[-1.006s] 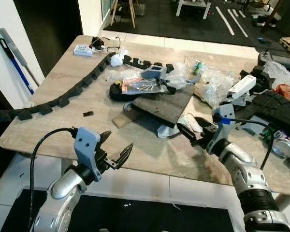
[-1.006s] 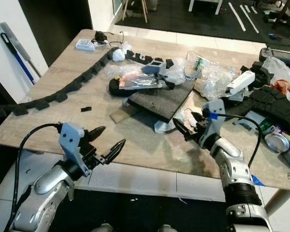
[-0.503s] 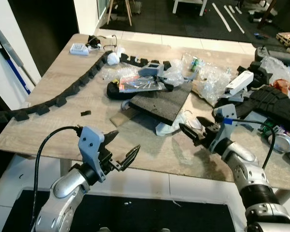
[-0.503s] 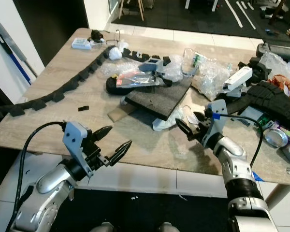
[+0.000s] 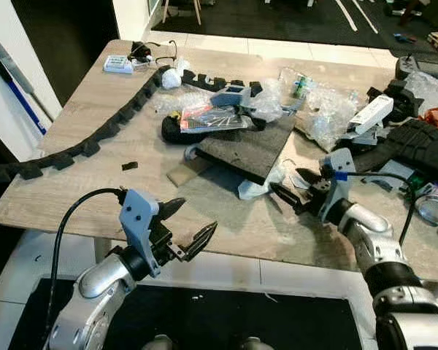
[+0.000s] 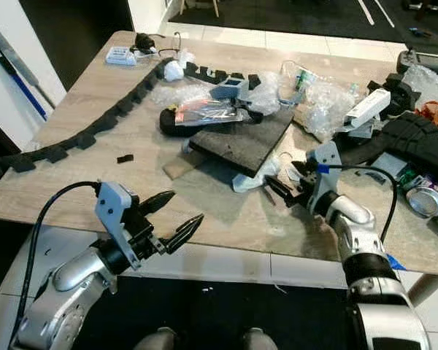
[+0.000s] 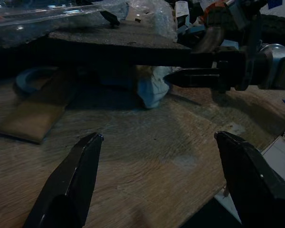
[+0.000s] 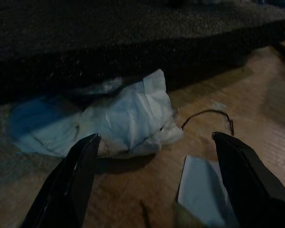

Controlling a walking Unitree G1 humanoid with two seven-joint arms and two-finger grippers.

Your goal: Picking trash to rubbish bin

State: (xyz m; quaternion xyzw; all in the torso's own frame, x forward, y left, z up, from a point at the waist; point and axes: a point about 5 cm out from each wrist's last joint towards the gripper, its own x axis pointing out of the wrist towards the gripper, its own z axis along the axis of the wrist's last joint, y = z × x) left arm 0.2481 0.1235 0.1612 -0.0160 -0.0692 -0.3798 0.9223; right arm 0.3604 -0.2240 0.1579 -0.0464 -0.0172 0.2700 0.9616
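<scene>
Right gripper [image 5: 290, 191] spread wide over the table [image 5: 73, 124], aimed at a crumpled tissue [image 8: 128, 118] tucked under the foam slab's [image 5: 248, 146] near edge, at 9 o'clock from the fingertips. Left gripper [image 5: 190, 226] likewise agape, holding nothing, hovering just inside the table's front edge at 7 o'clock from the tissue.

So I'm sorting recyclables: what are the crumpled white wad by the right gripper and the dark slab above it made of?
The crumpled white wad looks like tissue or thin paper: matte, soft creases, a torn edge. The dark slab seems to be foam or rubber matting: a grainy, dull black surface with a thick flat edge. The right gripper points at the wad with its fingers open.
</scene>
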